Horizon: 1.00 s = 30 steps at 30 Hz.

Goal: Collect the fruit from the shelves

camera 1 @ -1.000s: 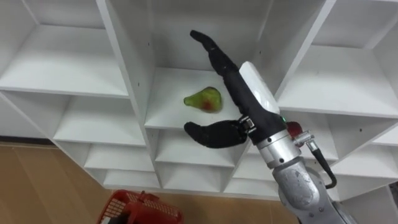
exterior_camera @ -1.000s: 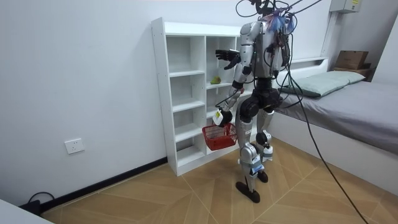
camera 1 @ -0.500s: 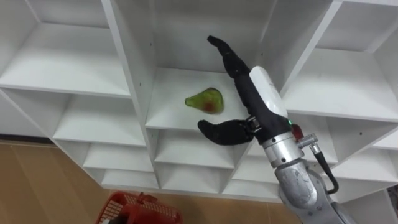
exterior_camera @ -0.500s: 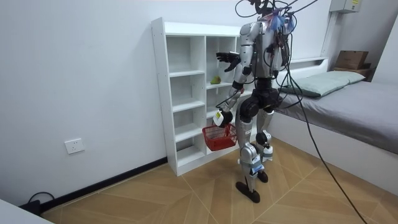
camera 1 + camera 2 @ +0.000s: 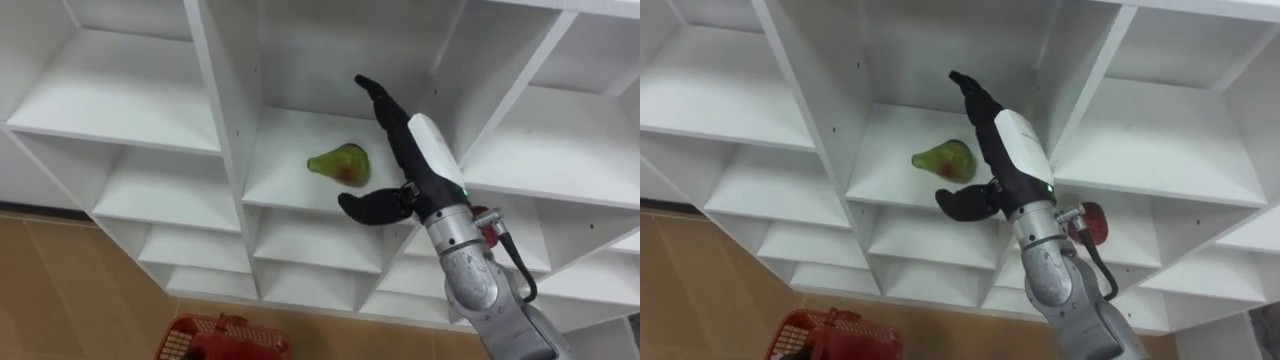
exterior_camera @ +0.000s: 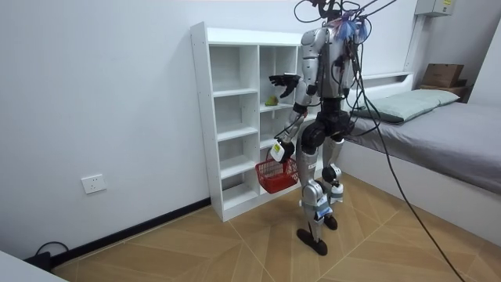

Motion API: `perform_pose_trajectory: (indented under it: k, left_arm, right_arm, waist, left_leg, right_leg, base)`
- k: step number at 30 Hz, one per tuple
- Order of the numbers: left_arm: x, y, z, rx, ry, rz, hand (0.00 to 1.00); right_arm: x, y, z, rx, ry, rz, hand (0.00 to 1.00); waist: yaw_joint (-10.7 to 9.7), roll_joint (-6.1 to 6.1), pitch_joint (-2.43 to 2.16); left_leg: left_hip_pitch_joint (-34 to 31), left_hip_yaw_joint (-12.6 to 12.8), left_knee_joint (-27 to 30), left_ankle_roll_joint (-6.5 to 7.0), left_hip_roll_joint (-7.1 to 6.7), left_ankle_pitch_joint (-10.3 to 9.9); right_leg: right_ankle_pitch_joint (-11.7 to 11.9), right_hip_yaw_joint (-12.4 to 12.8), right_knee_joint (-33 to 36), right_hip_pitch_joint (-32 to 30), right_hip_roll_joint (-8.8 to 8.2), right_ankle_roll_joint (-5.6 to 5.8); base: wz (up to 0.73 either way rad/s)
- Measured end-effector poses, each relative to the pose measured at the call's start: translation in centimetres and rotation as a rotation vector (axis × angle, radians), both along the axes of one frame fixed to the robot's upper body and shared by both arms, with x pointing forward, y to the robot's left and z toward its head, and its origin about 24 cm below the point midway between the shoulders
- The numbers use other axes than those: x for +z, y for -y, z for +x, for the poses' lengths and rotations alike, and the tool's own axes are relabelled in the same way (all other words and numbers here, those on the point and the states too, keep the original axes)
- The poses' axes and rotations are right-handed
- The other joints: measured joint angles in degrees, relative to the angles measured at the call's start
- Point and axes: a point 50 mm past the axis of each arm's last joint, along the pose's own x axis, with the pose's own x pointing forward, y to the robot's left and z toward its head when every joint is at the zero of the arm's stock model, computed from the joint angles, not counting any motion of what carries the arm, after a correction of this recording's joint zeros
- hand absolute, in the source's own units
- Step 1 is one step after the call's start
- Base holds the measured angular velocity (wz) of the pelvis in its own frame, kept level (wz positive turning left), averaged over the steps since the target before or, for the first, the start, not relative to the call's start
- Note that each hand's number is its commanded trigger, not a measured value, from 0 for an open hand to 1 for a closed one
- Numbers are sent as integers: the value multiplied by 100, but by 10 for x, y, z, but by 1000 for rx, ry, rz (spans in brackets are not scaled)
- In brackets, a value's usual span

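White painted wall [image 6: 102,94] and a pale herringbone wood floor [image 6: 235,243] frame a tall white shelving closet of open square compartments [image 5: 225,130]. It stands against the wall, and a grey-covered bed [image 6: 438,117] lies off to the room view's right. The robot stands upright on both feet directly in front of the closet, facing it.

On the board of one compartment in the middle column of the eye views lies a green pear with a reddish blush on its lower side [image 5: 340,165]. The pear is on its side, with its narrow end pointing to the view's left. It rests on the shelf and is not lifted.

The robot's right hand [image 5: 415,160] is raised and stretched into that same compartment, just to the right of the pear. Its fingers [image 5: 378,95] are straight and together, pointing up and back over the shelf board. The thumb [image 5: 368,207] is held out low in front of the shelf's front edge, so the pear shows in the gap between them. The hand is relaxed and grips nothing; whether it brushes the pear cannot be told.

Lower down, the left hand [image 6: 276,149] hangs at hip height and is closed on the handle of a red plastic mesh basket [image 5: 215,338]. The basket hangs clear of the floor, in front of the closet's lower shelves.
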Motion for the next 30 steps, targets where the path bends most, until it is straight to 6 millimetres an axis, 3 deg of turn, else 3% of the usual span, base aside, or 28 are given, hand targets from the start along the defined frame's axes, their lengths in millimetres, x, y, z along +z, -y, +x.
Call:
perform_pose_trajectory:
  k: [10,30]
  left_arm:
    - [0,0,1,6,-15,-8,100]
    - [0,0,2,8,-20,-9,100]
  right_arm:
    - [-6,4,7,-41,-44,-40,0]
    - [-13,8,7,-68,-82,-66,0]
  waist:
    - [103,-21,1]
    - [141,-27,-6]
  left_leg:
    - [-21,-75,0,0,8,0]
    - [-19,-196,80,-1,0,-1]
  right_leg:
    - [2,-182,-77,64,-9,3]
    - [4,-257,-72,154,-22,0]
  base:
    - [6]
    - [3]
